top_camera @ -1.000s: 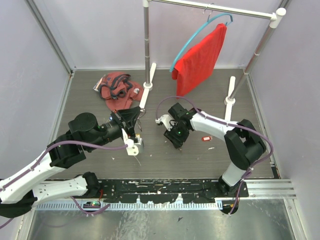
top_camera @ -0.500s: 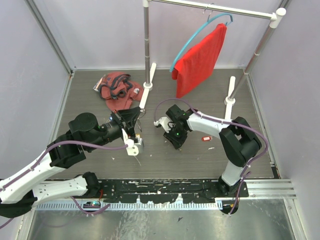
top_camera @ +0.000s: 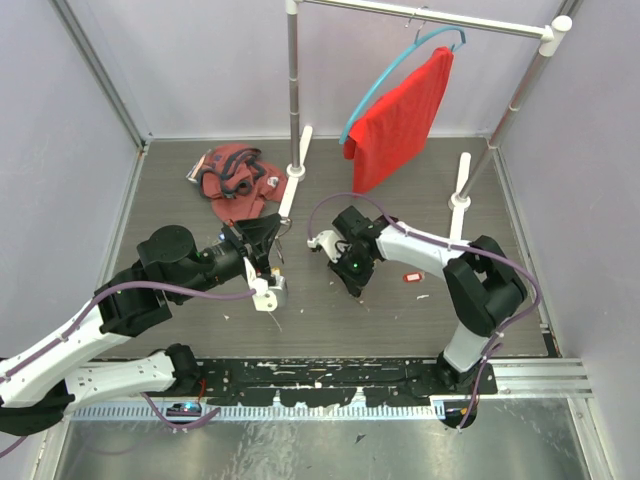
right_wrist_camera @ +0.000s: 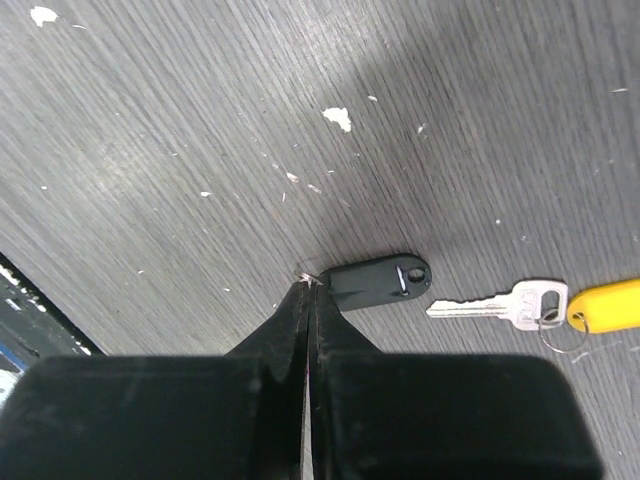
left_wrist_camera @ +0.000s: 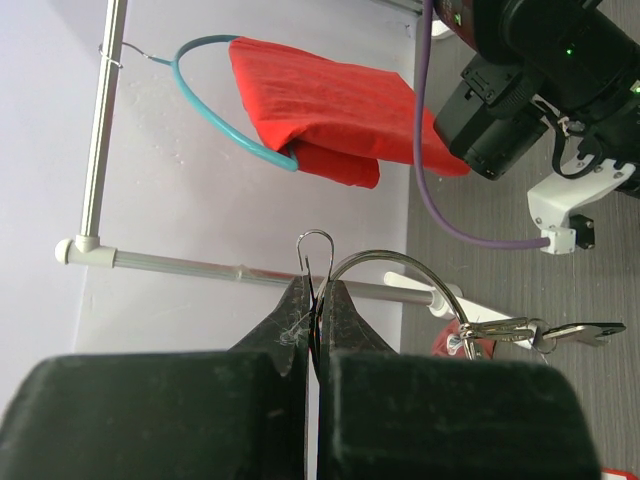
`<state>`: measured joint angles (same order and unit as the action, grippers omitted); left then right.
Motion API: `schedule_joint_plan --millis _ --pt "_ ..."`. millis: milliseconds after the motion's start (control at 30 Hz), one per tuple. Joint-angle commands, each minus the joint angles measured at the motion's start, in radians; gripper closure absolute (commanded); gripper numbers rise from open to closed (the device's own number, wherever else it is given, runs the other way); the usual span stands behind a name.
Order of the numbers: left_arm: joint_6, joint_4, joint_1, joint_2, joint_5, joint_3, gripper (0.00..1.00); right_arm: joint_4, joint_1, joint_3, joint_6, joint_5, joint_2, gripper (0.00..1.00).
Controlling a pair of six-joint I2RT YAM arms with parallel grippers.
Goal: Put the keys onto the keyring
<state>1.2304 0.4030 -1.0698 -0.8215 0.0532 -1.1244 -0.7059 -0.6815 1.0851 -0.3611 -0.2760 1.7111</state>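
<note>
Keeps left gripper (left_wrist_camera: 318, 298) clamped on keyring (left_wrist_camera: 390, 253) mid-frame, nudges shut right gripper (right_wrist_camera: 308, 292) slightly left, tips touching black tag (right_wrist_camera: 378, 283).

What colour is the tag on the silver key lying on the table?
The tag is yellow; the right wrist view shows it best.

Wht/blk arms (top_camera: 100, 345), purple cables (top_camera: 180, 290), green LED (top_camera: 352, 266)

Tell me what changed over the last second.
The right gripper edged slightly left and away from the bases, its arm's elbow swaying left and partly back; it is shut beside the black tag. Nothing was visibly grabbed or released. The left gripper, shut on the keyring, and the red tag stayed put.
</note>
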Motion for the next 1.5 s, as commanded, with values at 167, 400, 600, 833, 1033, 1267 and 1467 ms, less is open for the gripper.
schedule_joint_plan --millis 167,400,600,833,1033,1267,1467 --pt "-0.006 -0.029 -0.003 0.010 -0.013 -0.038 1.00 0.037 0.009 0.022 0.029 -0.021 -0.206 0.75" --pt "-0.010 -0.030 -0.003 0.005 -0.019 -0.040 1.00 -0.021 -0.008 0.028 -0.002 -0.035 -0.109 0.55" --pt "-0.009 -0.030 -0.003 -0.002 -0.024 -0.048 1.00 -0.015 -0.046 0.021 -0.004 0.023 -0.053 0.51" --pt "-0.011 -0.030 -0.003 -0.004 -0.027 -0.051 1.00 -0.019 -0.045 0.028 -0.022 0.018 -0.010 0.53" --pt "-0.009 -0.024 -0.002 -0.003 -0.025 -0.057 1.00 -0.024 -0.046 0.027 -0.025 0.032 0.021 0.54" --pt "-0.007 -0.026 -0.002 -0.007 -0.024 -0.055 1.00 -0.033 -0.044 0.024 -0.025 0.038 0.033 0.61" --pt "-0.006 -0.026 -0.003 -0.005 -0.021 -0.056 1.00 -0.033 -0.046 0.023 -0.026 0.035 0.045 0.68"
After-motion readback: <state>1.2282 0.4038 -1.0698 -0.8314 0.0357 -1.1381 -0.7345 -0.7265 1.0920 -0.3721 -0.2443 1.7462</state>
